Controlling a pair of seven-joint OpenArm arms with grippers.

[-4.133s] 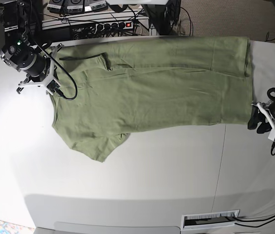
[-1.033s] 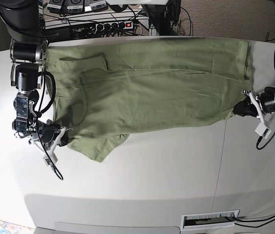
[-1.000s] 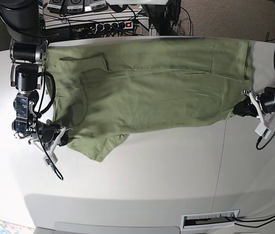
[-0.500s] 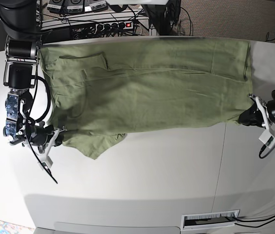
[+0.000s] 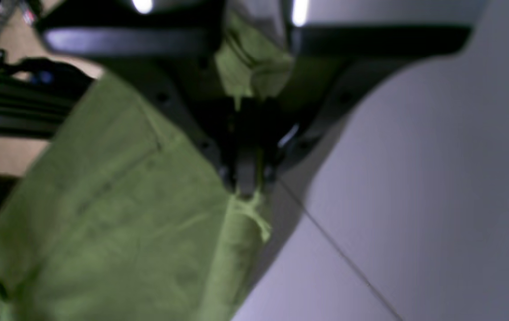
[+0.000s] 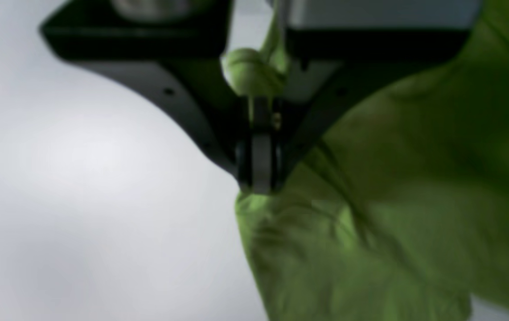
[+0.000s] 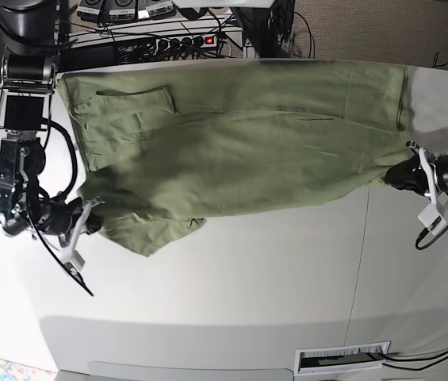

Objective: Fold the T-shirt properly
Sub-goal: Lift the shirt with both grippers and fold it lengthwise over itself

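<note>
The sage-green T-shirt (image 7: 239, 139) lies spread across the back half of the white table, its near edge held by both grippers. My left gripper (image 7: 402, 176) is shut on the shirt's hem corner (image 5: 248, 209) at the right in the base view. At the left, my right gripper (image 7: 89, 228) is shut on the shirt's shoulder edge (image 6: 254, 209) by the near sleeve (image 7: 160, 230). In both wrist views green cloth bunches between the closed jaws.
A power strip (image 7: 164, 41) and cables sit behind the table's far edge. The white table (image 7: 231, 286) runs toward the near side, with a seam (image 7: 360, 262) on the right and a slotted vent (image 7: 342, 357) at the near edge.
The left gripper has shut on the shirt's hem corner and lifted it; the right gripper has come down and toward the near side and shut on the shoulder edge.
</note>
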